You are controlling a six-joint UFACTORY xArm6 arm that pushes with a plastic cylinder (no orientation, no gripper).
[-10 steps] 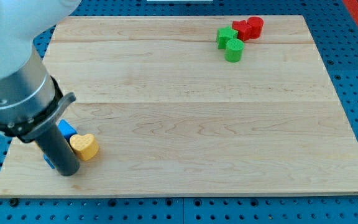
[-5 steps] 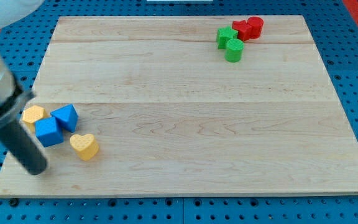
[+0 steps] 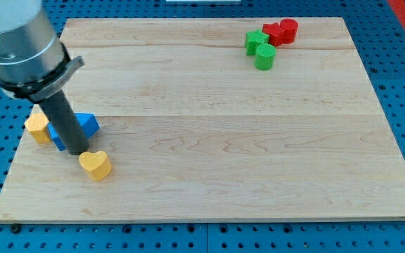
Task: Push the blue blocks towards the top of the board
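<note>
My tip [image 3: 78, 151], the lower end of the straight dark rod, is being held at the lower left of the frame, down on the pale wooden board [image 3: 216, 140]. No claw is being carried by this arm, so no opening or grip is being shown; only the bare rod end is being presented. The tip is being seen just above the yellow heart-shaped block [image 3: 95, 165], very near it, though contact cannot be told.

The blue blocks are being largely covered by the rod. One blue block with a slanted, wedge-like face [image 3: 87, 124] is being shown just right of the rod, and a second blue block [image 3: 57, 138] is being glimpsed only as a sliver at the rod's left; its shape cannot be made out. Both are sitting at the left of the frame, well below the board's top edge. A second yellow block [image 3: 38, 128] is lying just left of them.

At the upper right of the frame, a green star-shaped block [image 3: 255, 41], a green cylinder [image 3: 264, 57] and two red blocks [image 3: 281, 31] are being kept clustered together.
</note>
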